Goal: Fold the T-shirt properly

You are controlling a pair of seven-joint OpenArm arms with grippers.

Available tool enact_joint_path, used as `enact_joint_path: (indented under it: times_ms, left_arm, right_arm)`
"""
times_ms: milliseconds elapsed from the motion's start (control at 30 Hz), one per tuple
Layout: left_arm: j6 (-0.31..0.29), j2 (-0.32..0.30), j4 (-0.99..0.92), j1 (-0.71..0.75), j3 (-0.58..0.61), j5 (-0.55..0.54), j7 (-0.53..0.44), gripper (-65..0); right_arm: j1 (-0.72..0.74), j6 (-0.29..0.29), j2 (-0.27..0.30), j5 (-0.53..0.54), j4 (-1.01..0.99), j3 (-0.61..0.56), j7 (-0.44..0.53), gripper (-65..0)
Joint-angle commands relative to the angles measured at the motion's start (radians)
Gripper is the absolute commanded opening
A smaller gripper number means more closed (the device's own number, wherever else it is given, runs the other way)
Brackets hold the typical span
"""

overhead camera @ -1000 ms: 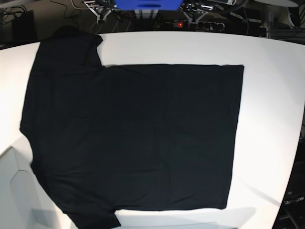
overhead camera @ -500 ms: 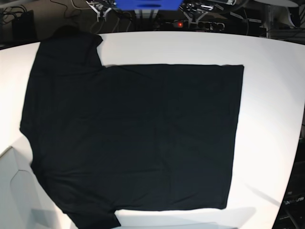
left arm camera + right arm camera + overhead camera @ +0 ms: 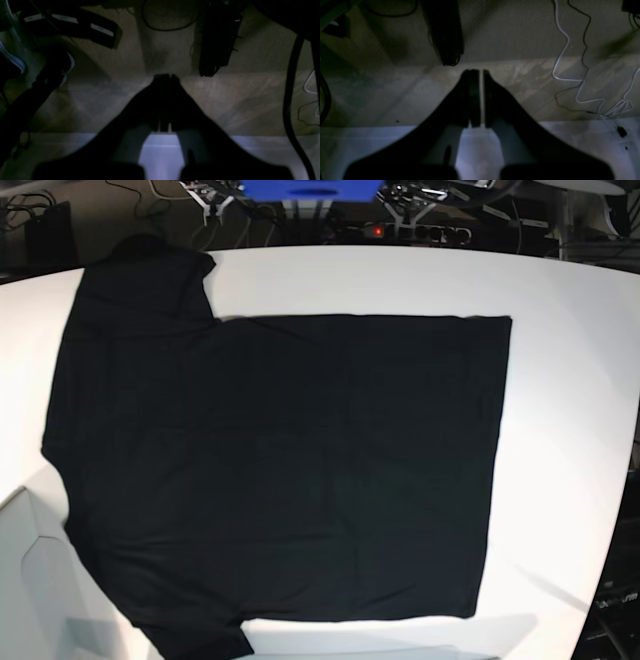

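Observation:
The black T-shirt lies spread flat on the white table, hem to the right, one sleeve at the far left and the other at the near left edge. No print or tag shows. Both grippers appear at the top edge of the base view. In the left wrist view my left gripper is shut and empty, hanging over the floor beyond the table edge. In the right wrist view my right gripper is shut and empty, with only a thin slit between the fingers, also over the floor.
Cables and a power strip lie behind the table's far edge beside a blue object. A white angular shape sits at the near left corner. White cables and a dark box lie on the floor.

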Motion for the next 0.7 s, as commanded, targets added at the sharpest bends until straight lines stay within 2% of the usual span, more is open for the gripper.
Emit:
enact_joint_path:
  times_ms: [0, 233, 533, 667]
  left_arm:
    - [0.000, -0.012, 0.051, 0.039, 0.002, 0.003, -0.003, -65.0]
    - [-0.002, -0.102, 0.519, 0.345, -0.001, -0.005, 0.006, -65.0]
    - [0.001, -0.193, 1.007, 0.668, -0.004, -0.010, 0.006, -65.0]
    - [0.001, -0.267, 1.246, 0.806, -0.006, -0.134, 0.008, -65.0]
  right_arm:
    - [-0.030, 0.016, -0.002, -0.006, 0.029, 0.001, 0.000, -65.0]
    - [-0.257, 0.016, -0.008, -0.006, 0.336, 0.002, -0.009, -65.0]
    - [-0.594, 0.017, -0.007, -0.004, 0.801, 0.002, -0.009, -65.0]
    - [-0.762, 0.017, -0.002, -0.004, 1.089, 0.001, -0.009, -65.0]
